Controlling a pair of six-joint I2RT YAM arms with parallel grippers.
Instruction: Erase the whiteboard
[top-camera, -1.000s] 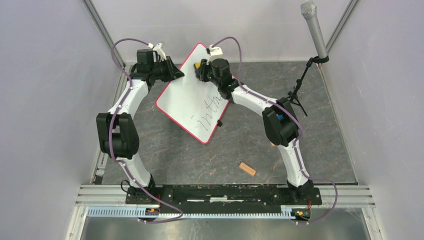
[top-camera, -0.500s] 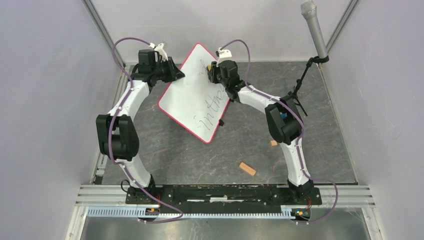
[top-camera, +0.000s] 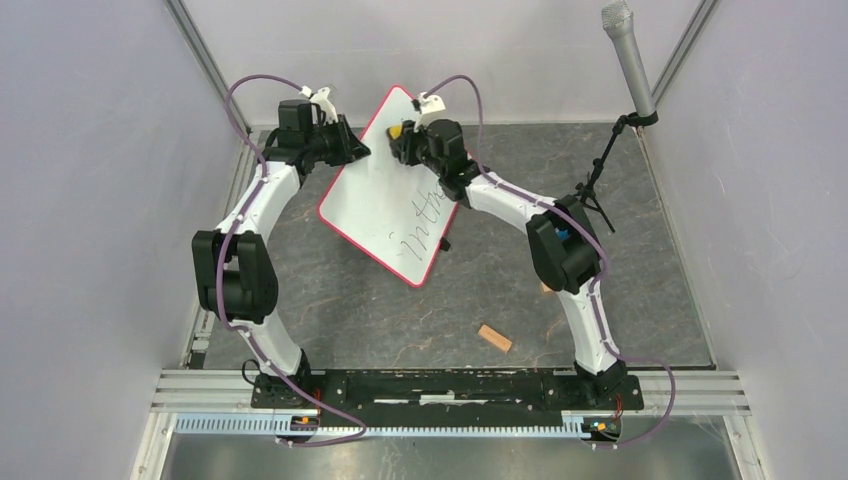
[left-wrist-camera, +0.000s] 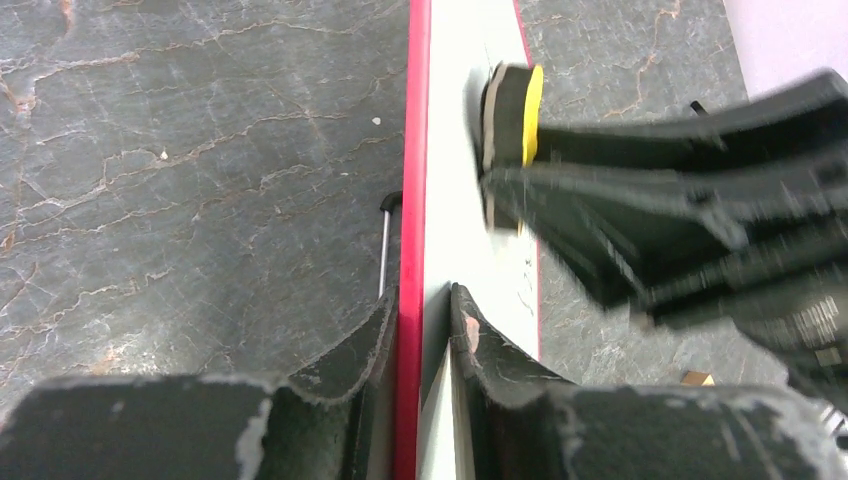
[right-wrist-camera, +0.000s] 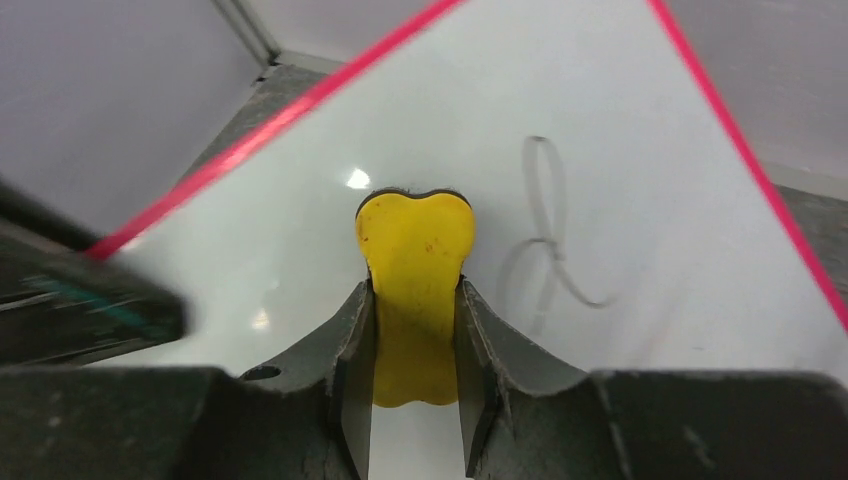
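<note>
Block of wood (top-camera: 494, 338) lay on the dark stone-patterned table (top-camera: 350, 320), near the arm bases and well apart from the board. Whiteboard (top-camera: 380, 200) was beyond it at mid-table: white, with rounded corners and a thin red rim, turned diamond-wise with one corner toward the bases and held tilted. Whether that near corner touched the table could not be told. Black cursive handwriting (top-camera: 420, 225) ran up the right side from the near corner. Far half looked wiped, save a faint grey looped stroke (right-wrist-camera: 545, 230) in the right wrist view. Left gripper (left-wrist-camera: 425, 300) was pinched on the board's far-left rim, one finger on each side of the red edge. Right gripper (right-wrist-camera: 415, 300) was clamped on a yellow eraser (right-wrist-camera: 415, 235), whose pad touched the board face near the far corner. Compared with half a second before, the right gripper had moved left and farther up the board, off the top of the writing. The board and left gripper had barely shifted.
</note>
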